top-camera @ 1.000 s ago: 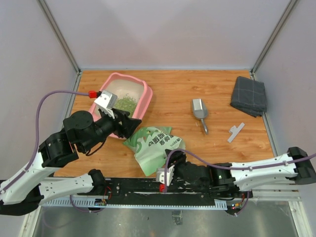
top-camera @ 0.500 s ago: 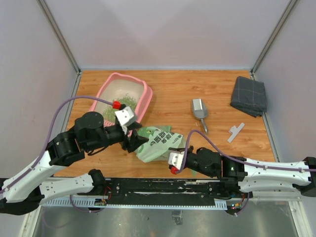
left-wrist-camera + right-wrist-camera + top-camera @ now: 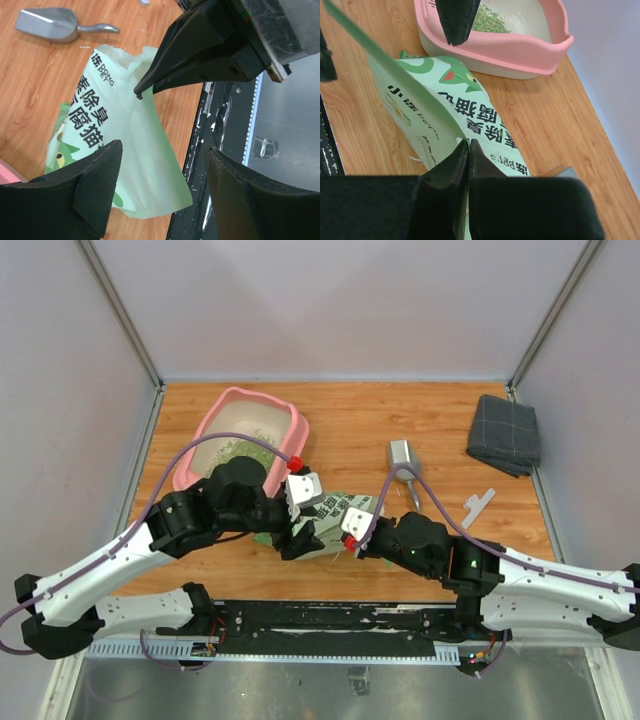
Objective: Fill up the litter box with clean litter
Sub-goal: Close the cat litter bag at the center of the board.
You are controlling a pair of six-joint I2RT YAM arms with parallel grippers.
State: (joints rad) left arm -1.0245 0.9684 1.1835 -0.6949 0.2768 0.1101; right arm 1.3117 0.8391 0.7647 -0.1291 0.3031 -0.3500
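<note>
The pink litter box [image 3: 236,400] stands at the back left, with a heap of green clean litter [image 3: 247,448] in its near end; the right wrist view shows the litter box [image 3: 520,47] and the clean litter [image 3: 487,20] too. A light green printed bag [image 3: 338,512] lies in front of it. My right gripper [image 3: 469,141] is shut on the bag's thin upper edge [image 3: 395,70], which rises off the table. My left gripper [image 3: 164,150] is open, its jaws straddling the bag's near corner [image 3: 150,185] without touching it. In the top view the two grippers, left [image 3: 300,542] and right [image 3: 332,538], meet at the bag.
A grey metal scoop [image 3: 403,462] lies right of the bag. A folded grey cloth [image 3: 505,433] sits at the back right, a small white clip [image 3: 478,507] near it. The black base rail [image 3: 330,620] runs along the near table edge.
My left arm swung from the litter box down to the bag's near corner. My right arm reached in and shut on the bag's edge, and the bag shifted right.
</note>
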